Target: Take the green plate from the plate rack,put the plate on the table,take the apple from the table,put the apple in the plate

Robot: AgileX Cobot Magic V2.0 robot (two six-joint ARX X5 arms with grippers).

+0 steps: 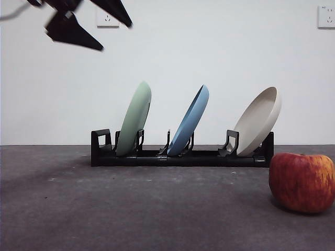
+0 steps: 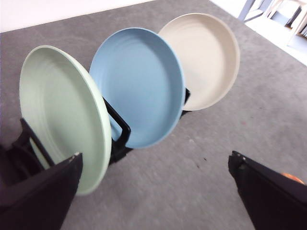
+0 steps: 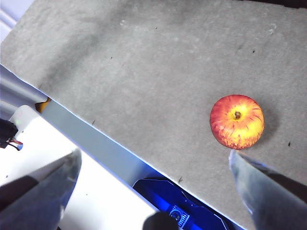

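Note:
The green plate (image 1: 134, 118) leans in the left slot of the black plate rack (image 1: 180, 156); in the left wrist view it (image 2: 60, 112) is nearest my jaws. My left gripper (image 1: 89, 29) hangs open high above the rack's left end, clear of the plate; its own view (image 2: 156, 184) shows the jaws wide apart and empty. The red-yellow apple (image 1: 302, 182) sits on the grey table (image 1: 157, 209) at the front right. My right gripper (image 3: 153, 184) is open above the table's edge, with the apple (image 3: 237, 121) lying just beyond one jaw.
A blue plate (image 1: 189, 120) stands in the rack's middle slot and a beige plate (image 1: 258, 120) in the right one. In the right wrist view the table's edge (image 3: 96, 139) runs across, with white and blue equipment beyond it.

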